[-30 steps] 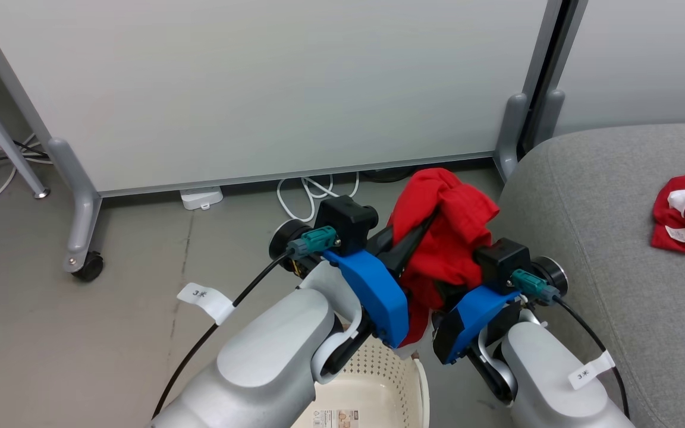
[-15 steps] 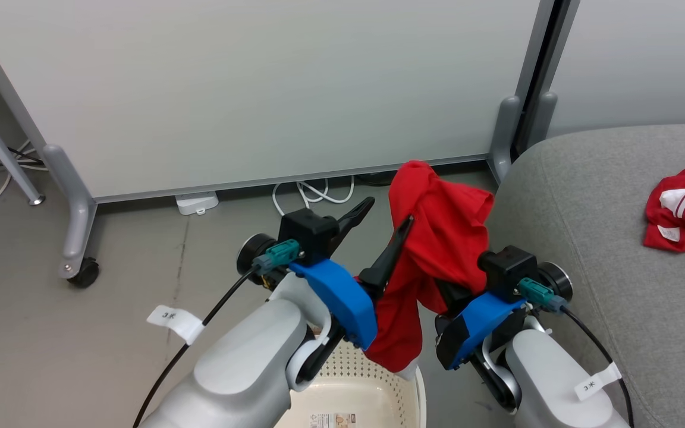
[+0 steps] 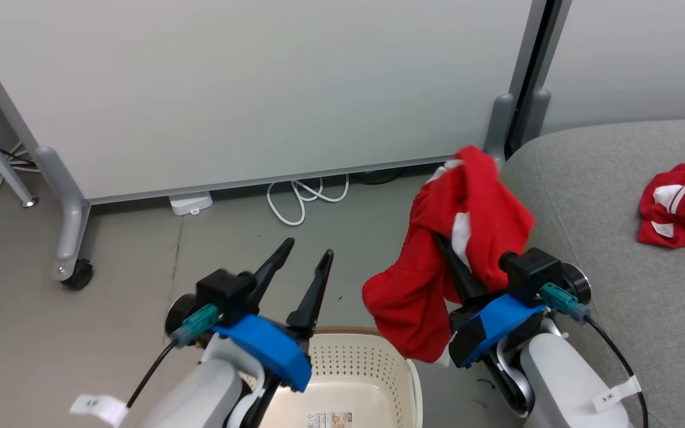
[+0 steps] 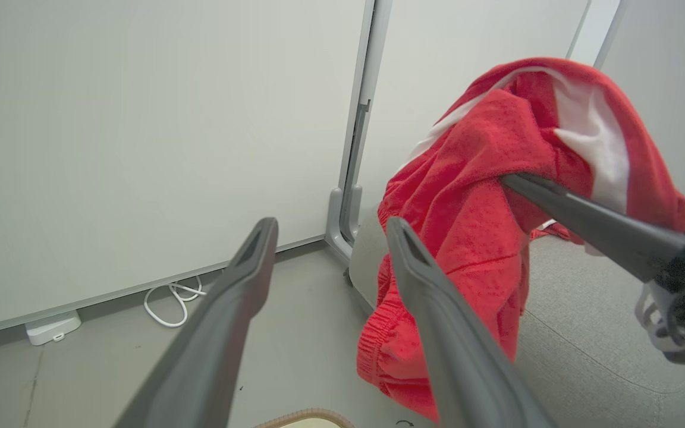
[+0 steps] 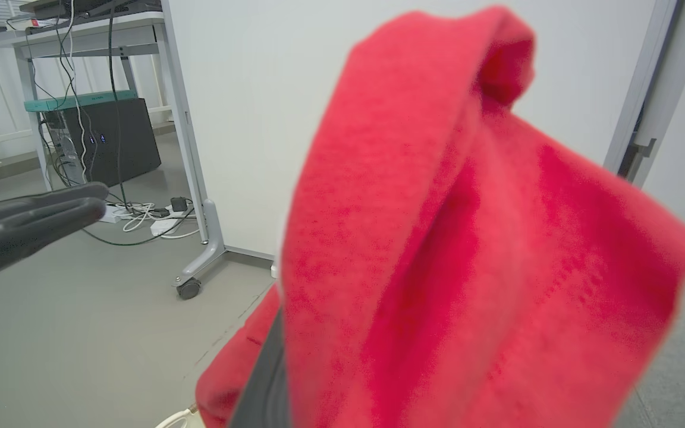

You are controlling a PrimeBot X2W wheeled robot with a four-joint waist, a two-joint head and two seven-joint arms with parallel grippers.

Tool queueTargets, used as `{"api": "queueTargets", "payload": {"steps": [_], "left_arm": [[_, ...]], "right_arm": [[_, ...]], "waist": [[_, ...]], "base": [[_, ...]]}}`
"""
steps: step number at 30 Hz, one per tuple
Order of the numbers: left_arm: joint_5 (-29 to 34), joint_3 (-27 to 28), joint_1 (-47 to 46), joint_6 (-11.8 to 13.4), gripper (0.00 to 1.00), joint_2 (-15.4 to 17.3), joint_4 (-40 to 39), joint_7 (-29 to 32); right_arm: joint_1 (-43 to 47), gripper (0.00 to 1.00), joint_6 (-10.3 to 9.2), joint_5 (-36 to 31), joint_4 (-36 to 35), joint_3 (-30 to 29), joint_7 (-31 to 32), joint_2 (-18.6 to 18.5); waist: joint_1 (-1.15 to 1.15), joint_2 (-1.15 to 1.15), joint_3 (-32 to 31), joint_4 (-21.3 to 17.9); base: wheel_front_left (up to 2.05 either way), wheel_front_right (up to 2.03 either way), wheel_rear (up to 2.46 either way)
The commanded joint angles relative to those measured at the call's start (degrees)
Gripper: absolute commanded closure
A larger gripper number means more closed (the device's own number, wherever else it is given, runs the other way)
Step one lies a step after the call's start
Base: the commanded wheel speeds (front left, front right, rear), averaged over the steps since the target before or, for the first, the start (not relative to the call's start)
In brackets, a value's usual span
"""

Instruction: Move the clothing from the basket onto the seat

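Observation:
My right gripper [image 3: 452, 238] is shut on a red garment with white panels [image 3: 473, 202], which drapes over its fingers and hides the tips. The cloth hangs above the floor, just left of the grey seat [image 3: 616, 249]. A second red and white garment [image 3: 681, 208] lies crumpled on the seat at the right. My left gripper [image 3: 308, 248] stands open and holds nothing, above the far rim of the cream basket [image 3: 378, 356]. In the left wrist view the open fingers [image 4: 247, 279] point past the hanging garment [image 4: 485, 190]. Red cloth [image 5: 437, 238] covers most of the right wrist view.
White partition panels [image 3: 259, 89] on grey wheeled feet [image 3: 72, 270] stand behind the grey floor. White cables [image 3: 301, 199] and a power block [image 3: 191, 202] lie at their base. A desk with a dark computer case [image 5: 104, 139] stands further off.
My left gripper has let go of the red garment, opened, and drawn back down and left. My right gripper has carried the garment right, toward the seat.

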Motion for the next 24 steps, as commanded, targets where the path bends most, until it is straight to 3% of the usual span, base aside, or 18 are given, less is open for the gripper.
{"api": "queueTargets", "payload": {"steps": [1, 11, 24], "left_arm": [[1.3, 2.0, 2.2, 0.6, 0.00, 0.8, -2.1, -0.3], [10.7, 15.4, 15.2, 2.1, 0.00, 2.7, -12.1, -0.3], [20.4, 29.1, 25.2, 0.4, 0.00, 0.2, -17.1, -0.3]], "right_arm": [[1.0, 1.00, 0.03, -0.3, -0.9, -0.6, 0.1, -0.1], [4.5, 1.00, 0.03, -2.3, -5.3, -5.3, 2.0, -0.1], [8.9, 1.00, 0.03, -5.4, -12.2, -11.0, 4.3, -0.1]], "waist": [[0.00, 0.00, 0.1, -0.2], [0.00, 0.00, 1.0, -1.3], [0.00, 0.00, 2.8, -7.0]], "base": [[0.00, 0.00, 0.00], [0.00, 0.00, 0.00], [0.00, 0.00, 0.00]]}}
